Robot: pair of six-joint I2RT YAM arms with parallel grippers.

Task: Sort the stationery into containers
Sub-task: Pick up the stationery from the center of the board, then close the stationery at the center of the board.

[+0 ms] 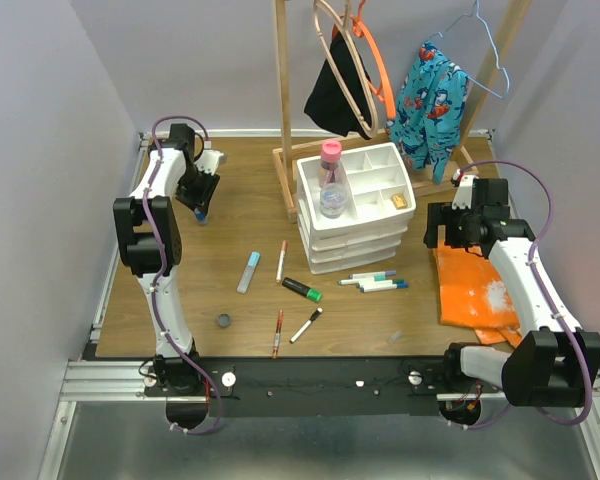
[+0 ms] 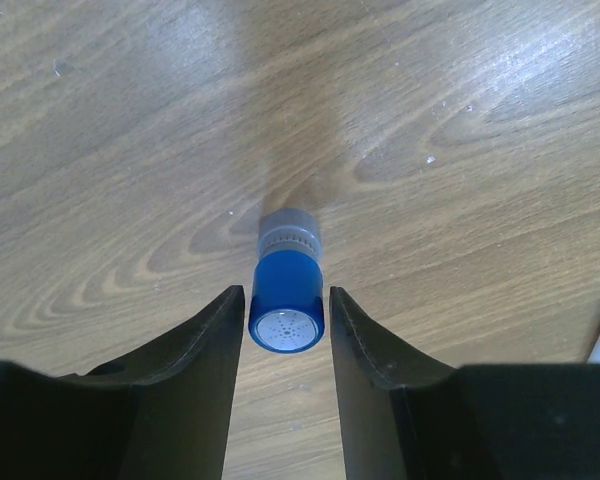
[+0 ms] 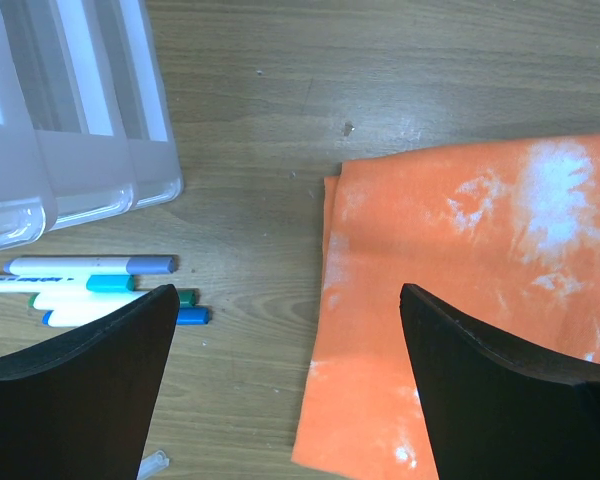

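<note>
A small blue-capped bottle [image 2: 286, 315] stands at the back left of the table, and my left gripper [image 2: 286, 292] is part open around its cap, one finger on each side. In the top view that left gripper [image 1: 198, 200] points down at the bottle [image 1: 201, 213]. The white drawer organiser [image 1: 310, 232] holds a pink-capped bottle [image 1: 331, 180] in its top tray. My right gripper [image 1: 445, 232] is open and empty, right of the organiser. On the table lie a light-blue bar [image 1: 249, 271], a green-capped marker [image 1: 302, 289] and several pens [image 1: 372, 281]. In the right wrist view, my right gripper [image 3: 287, 292] hangs over the table beside these pens [image 3: 90, 285].
An orange cloth [image 1: 470, 290] lies at the right, its edge under the right gripper [image 3: 480, 280]. A wooden hanger rack [image 1: 283, 100] with clothes stands behind the organiser. A small grey cap [image 1: 224, 320], a red pen [image 1: 278, 332] and a black-tipped pen [image 1: 306, 325] lie near the front.
</note>
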